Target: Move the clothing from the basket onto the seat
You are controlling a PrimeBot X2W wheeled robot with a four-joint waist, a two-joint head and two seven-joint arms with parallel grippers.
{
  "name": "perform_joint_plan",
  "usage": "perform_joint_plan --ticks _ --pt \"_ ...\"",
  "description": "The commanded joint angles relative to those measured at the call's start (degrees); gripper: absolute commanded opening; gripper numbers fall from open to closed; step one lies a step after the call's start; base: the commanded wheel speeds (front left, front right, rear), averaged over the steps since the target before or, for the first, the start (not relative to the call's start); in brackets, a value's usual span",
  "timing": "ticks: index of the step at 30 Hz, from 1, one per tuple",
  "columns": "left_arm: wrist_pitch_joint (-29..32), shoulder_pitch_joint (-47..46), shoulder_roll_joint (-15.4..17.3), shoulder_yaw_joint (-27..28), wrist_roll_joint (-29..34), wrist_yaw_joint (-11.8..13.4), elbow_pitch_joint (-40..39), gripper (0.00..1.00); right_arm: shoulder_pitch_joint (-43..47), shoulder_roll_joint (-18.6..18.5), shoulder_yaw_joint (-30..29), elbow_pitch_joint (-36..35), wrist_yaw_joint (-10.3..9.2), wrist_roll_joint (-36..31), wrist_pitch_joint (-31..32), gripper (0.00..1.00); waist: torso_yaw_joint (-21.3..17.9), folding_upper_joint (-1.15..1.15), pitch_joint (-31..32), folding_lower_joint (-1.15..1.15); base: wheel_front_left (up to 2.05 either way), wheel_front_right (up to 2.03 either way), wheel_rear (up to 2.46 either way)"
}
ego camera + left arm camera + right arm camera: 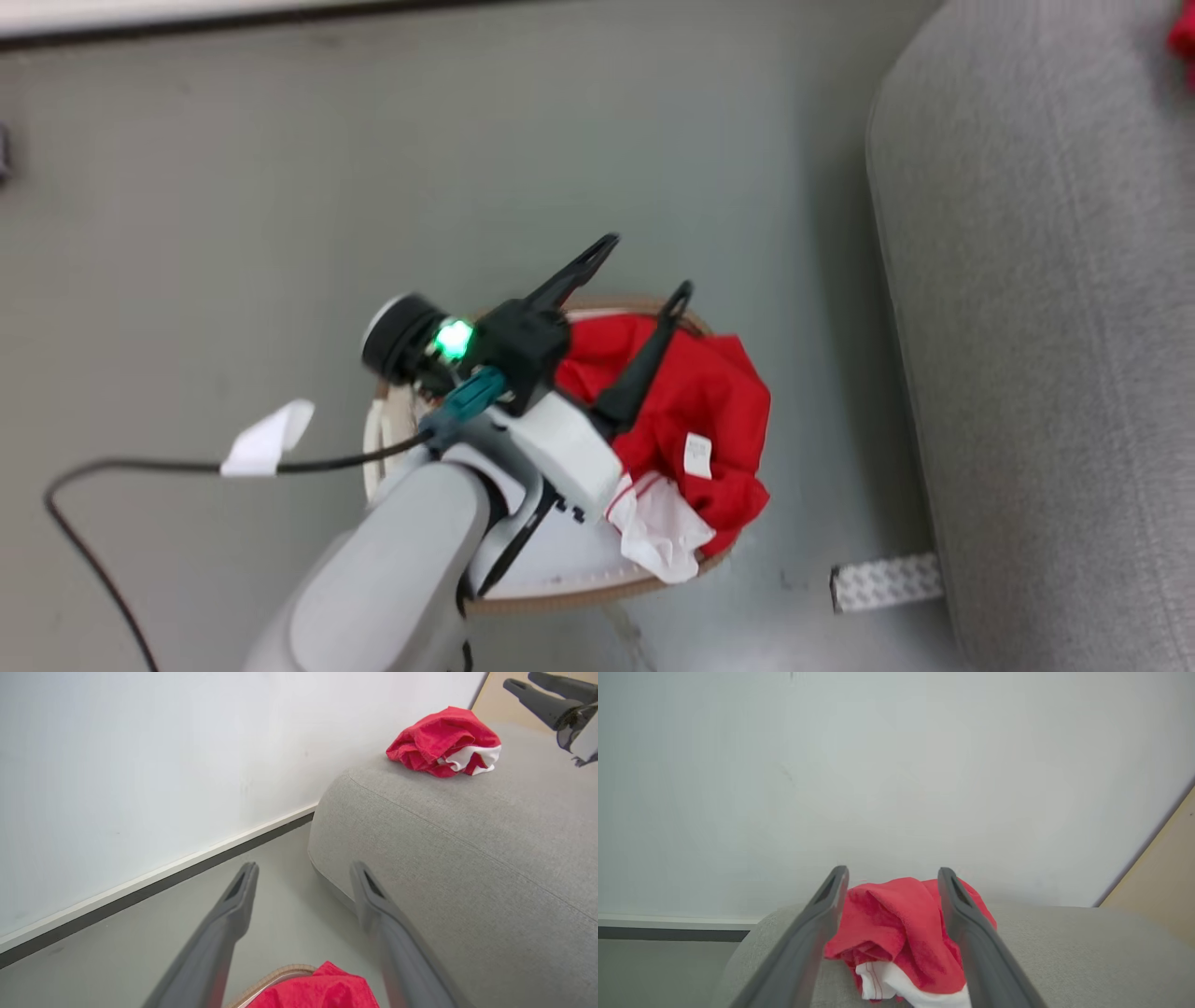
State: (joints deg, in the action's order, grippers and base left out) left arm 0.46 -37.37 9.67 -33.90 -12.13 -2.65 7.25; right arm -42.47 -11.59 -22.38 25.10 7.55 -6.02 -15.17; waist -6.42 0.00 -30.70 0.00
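Judging by how things lie, the job looks about half done. One red garment (444,742) sits bunched on the seat (467,858), just ahead of the right gripper (892,877). That gripper's two fingers stand wide apart with nothing clamped between them. Seen from the left wrist, it hangs beside the bundle and clear of it, so I take that piece as delivered. What remains is the second red garment (709,401), crumpled in the basket (551,597) with its white panel and small label turned up. It lies directly beneath the left gripper (644,275) and a little back from its fingertips. This gripper's fingers are also spread and empty, not touching the cloth. The seat rises ahead of them and to their right. By count there are two garments in sight, one on the seat and one in the basket, plus one basket, one seat and two grippers. Whether anything more lies hidden under the basket's red piece cannot be told.
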Motion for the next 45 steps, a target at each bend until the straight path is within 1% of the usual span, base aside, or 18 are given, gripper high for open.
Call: perform_joint_plan --ticks 1,6,12,14,15,16,19,25,26,27,30,31,35,40,45 --pt "-1.08 2.27 -0.01 0.44 -1.23 0.8 1.18 1.0 3.29 0.32 0.75 -2.23 -0.12 0.94 0.05 1.0 1.63 0.0 5.75 0.0 0.0 0.0 0.0" --pt "-3.81 7.33 -0.55 1.77 -3.38 2.91 3.93 1.0 10.92 1.98 3.36 -6.98 -0.12 2.79 0.05 1.0 4.8 0.0 12.93 0.0 0.0 0.0 0.0" --pt "-6.59 13.79 0.18 3.25 -5.42 5.4 6.64 1.0 19.9 4.49 5.52 -10.7 -0.12 3.54 0.05 1.0 8.71 0.0 20.15 0.0 0.0 0.0 0.0" --pt "-7.74 16.17 0.56 4.09 -6.01 6.38 7.23 1.0 23.04 5.44 6.04 -11.46 -0.12 2.6 0.05 1.0 9.64 0.0 22.3 0.0 0.0 0.0 0.0" --pt "-7.74 16.17 0.56 4.09 -6.01 6.38 7.23 1.0 23.04 5.44 6.04 -11.46 -0.12 2.6 0.05 1.0 9.64 0.0 22.3 0.0 0.0 0.0 0.0" --pt "-8.48 18.35 1.29 4.6 -6.3 7.21 7.96 1.0 25.62 6.36 7.0 -11.46 -0.12 2.69 0.05 1.0 10.42 0.0 24.16 0.0 0.0 0.0 0.0" --pt "-9.44 20.4 1.76 5.09 -6.75 7.77 8.41 1.0 27.92 7.0 8.14 -11.24 -0.12 2.04 0.05 1.0 10.89 0.0 25.76 0.0 0.0 0.0 0.0" --pt "-12.42 26.53 3.53 7.14 -8.55 9.8 10.32 1.0 34.44 8.39 12.48 -10.4 -0.12 2.15 0.05 1.0 11.18 0.0 30.8 0.0 0.0 0.0 0.0" --pt "-12.42 26.53 3.53 7.14 -8.55 9.8 10.32 1.0 34.44 8.39 12.48 -10.4 -0.12 2.15 0.05 1.0 11.18 0.0 30.8 0.0 0.0 0.0 0.0" --pt "-13.33 28.08 3.81 8.08 -9.1 10.51 10.64 1.0 35.91 8.59 13.91 -10.02 -0.12 2.33 0.04 1.0 10.83 0.0 31.76 0.0 0.0 0.0 0.0" --pt "-14.1 29.4 4.27 8.91 -9.02 11.06 10.84 1.0 37.25 8.66 15.42 -9.57 -0.12 2.82 0.05 1.0 10.5 0.0 32.49 0.0 0.0 0.0 0.0" --pt "-14.72 30.81 4.59 9.88 -9.26 11.59 11.09 1.0 38.47 8.65 16.77 -9.23 -0.12 3.72 0.05 1.0 10.19 0.0 33.15 0.0 0.0 0.0 0.0" --pt "-15.25 32.38 4.51 11.38 -9.95 12.05 11.47 1.0 39.99 8.6 18.56 -8.89 -0.12 5.16 0.04 1.0 9.75 0.0 33.9 0.0 0.0 0.0 0.0" --pt "-15.63 34.94 4.11 13.97 -9.53 13.2 10.74 1.0 42.43 8.64 20.48 -8.24 -0.12 7.42 0.04 1.0 8.79 0.0 35.33 0.0 0.0 0.0 0.0" --pt "-15.62 37.76 3.49 16.88 -7.92 13.21 8.57 1.0 43.94 8.67 21.7 -7.9 -0.12 8.83 0.05 1.0 7.85 0.0 36.17 0.0 0.0 0.0 0.0"
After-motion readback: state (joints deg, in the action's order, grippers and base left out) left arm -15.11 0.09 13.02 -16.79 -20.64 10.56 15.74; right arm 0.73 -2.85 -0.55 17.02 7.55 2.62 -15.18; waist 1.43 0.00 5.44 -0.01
